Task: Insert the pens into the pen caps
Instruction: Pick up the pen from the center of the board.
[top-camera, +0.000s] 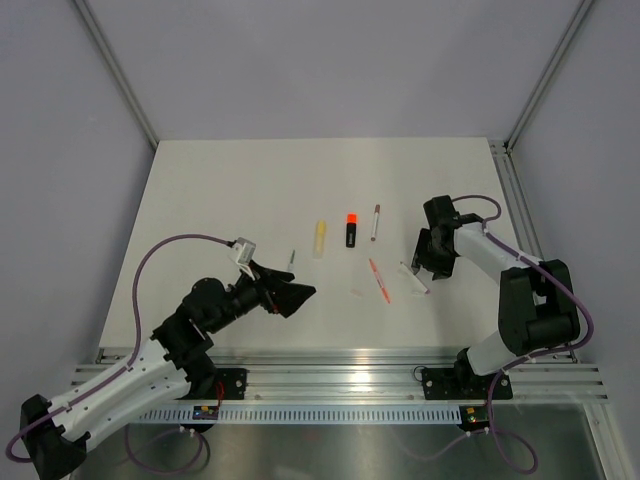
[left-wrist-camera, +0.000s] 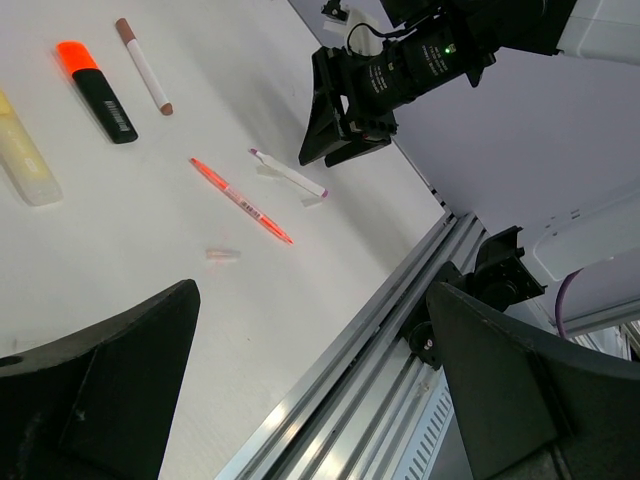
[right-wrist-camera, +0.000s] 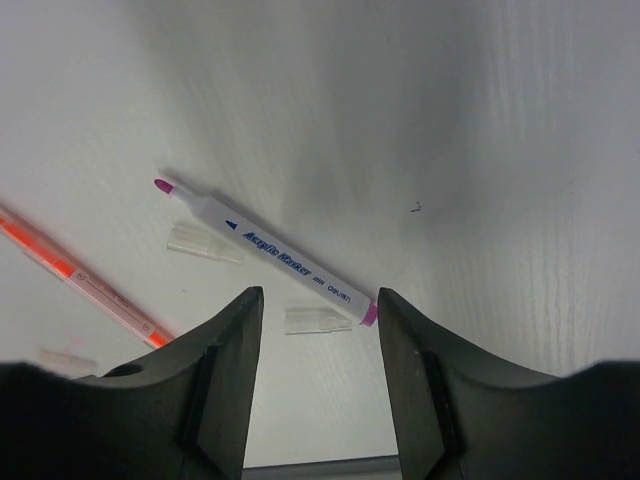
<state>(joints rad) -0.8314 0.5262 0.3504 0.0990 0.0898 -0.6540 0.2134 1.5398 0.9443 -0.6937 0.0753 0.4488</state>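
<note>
Hovering over white marker (right-wrist-camera: 265, 250) with right gripper (right-wrist-camera: 318, 310) spread, left gripper (left-wrist-camera: 310, 300) spread and empty too. Barely started, judging by loose caps (right-wrist-camera: 205, 243) beside marker and orange pen (right-wrist-camera: 100, 290).

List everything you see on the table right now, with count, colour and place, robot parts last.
Yellow highlighter: one, pale yellow, mid-table, left end of a row of three.
Black highlighter: one, black with an orange end, middle of the row.
White pen: one, white with brown ends, right end of the row.
Grey pen: one, thin, left of the row.
Orange pen: one, orange-red, nearer the arms.
White marker: one, purple tip, right of the orange pen.
Clear caps: two, alongside the white marker.
Small cap: one, pale, by the orange pen.
Table: one, white.
Left fingers: two, black, apart.
Right fingers: two, black, apart, over the marker's end.
</note>
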